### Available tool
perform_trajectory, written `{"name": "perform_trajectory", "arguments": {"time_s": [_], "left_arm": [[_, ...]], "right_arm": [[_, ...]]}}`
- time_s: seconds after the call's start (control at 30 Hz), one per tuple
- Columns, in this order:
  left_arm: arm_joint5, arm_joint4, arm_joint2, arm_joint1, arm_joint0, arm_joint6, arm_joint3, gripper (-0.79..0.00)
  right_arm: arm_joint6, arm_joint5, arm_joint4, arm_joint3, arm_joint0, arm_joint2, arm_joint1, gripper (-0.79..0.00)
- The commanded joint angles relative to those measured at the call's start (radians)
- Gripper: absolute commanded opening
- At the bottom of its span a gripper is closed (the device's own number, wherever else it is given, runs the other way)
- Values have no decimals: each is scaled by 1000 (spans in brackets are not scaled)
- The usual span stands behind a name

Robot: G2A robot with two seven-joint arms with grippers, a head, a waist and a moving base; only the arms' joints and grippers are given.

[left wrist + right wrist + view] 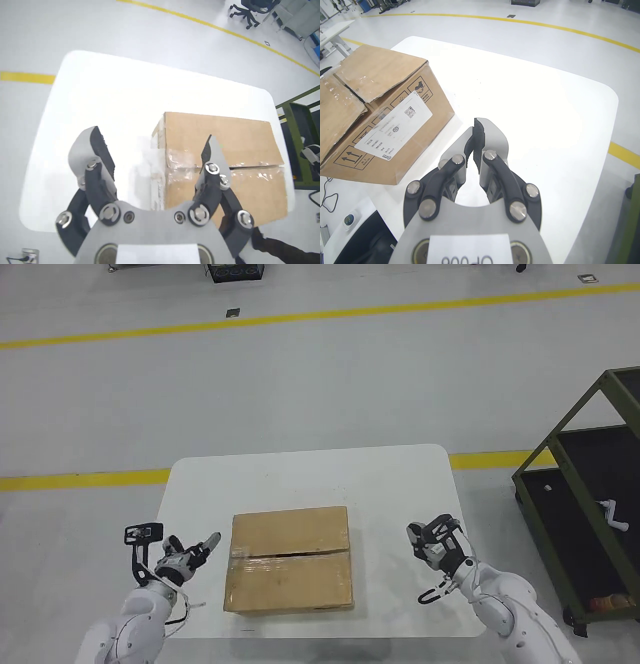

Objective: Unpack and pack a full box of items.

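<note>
A brown cardboard box (290,558) sits on the white table (310,479) toward its front edge, its top flaps folded down and meeting at a seam with clear tape. My left gripper (192,551) is off the box's left side, open and empty. In the left wrist view the box (225,160) lies just beyond the left gripper (155,145). My right gripper (430,541) is over the table to the right of the box, shut with nothing in it. The right wrist view has the right gripper (477,135) apart from the box (375,105), whose labelled side faces it.
A dark green cart (590,504) stands on the floor right of the table. Yellow floor lines (300,316) run behind the table. The back half of the table is bare white surface.
</note>
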Motion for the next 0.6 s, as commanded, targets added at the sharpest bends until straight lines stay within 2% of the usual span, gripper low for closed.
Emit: {"name": "perform_trajectory", "arguments": {"time_s": [0.0,0.13,0.23,0.57], "left_arm": [[34,-67,7,-4,-2,4,24,0],[88,-201,31,-15,-13,36,98,0],[107,-292,56,-25,-29,105,133,0],[88,-274,72,-26,-30,125,137,0]], "right_arm": [[-4,-4,1,2,1,0,0,-785],[-8,-13,-2,9,0,3,1,-785],[-13,-21,-2,14,-3,10,3,-785],[-32,-37,-4,18,-22,37,9,-785]]}}
